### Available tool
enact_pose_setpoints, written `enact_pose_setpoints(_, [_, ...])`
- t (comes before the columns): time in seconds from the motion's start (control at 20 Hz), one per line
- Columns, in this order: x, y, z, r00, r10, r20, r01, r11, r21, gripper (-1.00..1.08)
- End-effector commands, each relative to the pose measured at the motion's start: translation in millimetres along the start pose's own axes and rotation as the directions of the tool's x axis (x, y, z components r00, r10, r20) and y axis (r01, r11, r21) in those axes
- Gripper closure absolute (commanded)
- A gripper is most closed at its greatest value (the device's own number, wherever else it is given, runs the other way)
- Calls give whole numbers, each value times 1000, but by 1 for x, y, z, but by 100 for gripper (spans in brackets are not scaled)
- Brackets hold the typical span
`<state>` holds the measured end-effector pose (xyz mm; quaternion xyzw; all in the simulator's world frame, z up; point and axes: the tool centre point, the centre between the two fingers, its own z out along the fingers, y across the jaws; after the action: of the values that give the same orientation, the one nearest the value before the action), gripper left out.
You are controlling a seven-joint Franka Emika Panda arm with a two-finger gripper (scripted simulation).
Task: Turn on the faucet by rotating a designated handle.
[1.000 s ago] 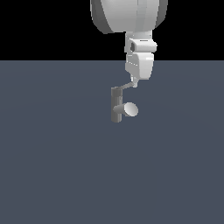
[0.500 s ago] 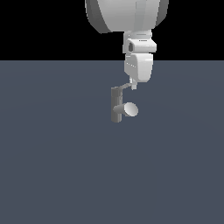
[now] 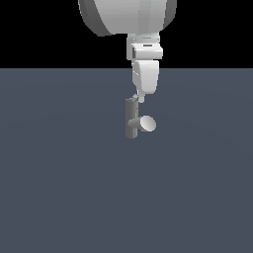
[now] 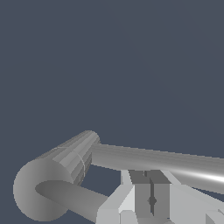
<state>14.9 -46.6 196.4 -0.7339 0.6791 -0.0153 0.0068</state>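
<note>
The white arm [image 3: 129,17] hangs straight down from above, wrist vertical. Its end effector [image 3: 141,98] points downward, fingers [image 4: 151,192] pressed together with no gap.

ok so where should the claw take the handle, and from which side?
Probably near the free end of the handle, away from the faucet post, coming down from above. The bar is thin, round and long, so closing across its narrow width far from the pivot should give most turning leverage. The claw already sits close by it; whether it touches can't be told.
</note>
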Motion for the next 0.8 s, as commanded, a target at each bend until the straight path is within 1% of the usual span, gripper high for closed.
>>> enact_pose_setpoints(0.0, [-39, 7, 13, 999, -35, 13, 36, 999, -27, 108])
enact_pose_setpoints(0.05, [-45, 9, 14, 999, -36, 14, 36, 999, -30, 108])
enact_pose_setpoints(0.1, [-45, 9, 14, 999, -36, 14, 36, 999, -30, 108])
enact_pose_setpoints(0.15, [-11, 2, -1, 1000, 8, 0, -8, 1000, 2, 108])
enact_pose_setpoints(0.75, [-72, -25, 10, 1000, -22, 10, 22, 1000, -20, 108])
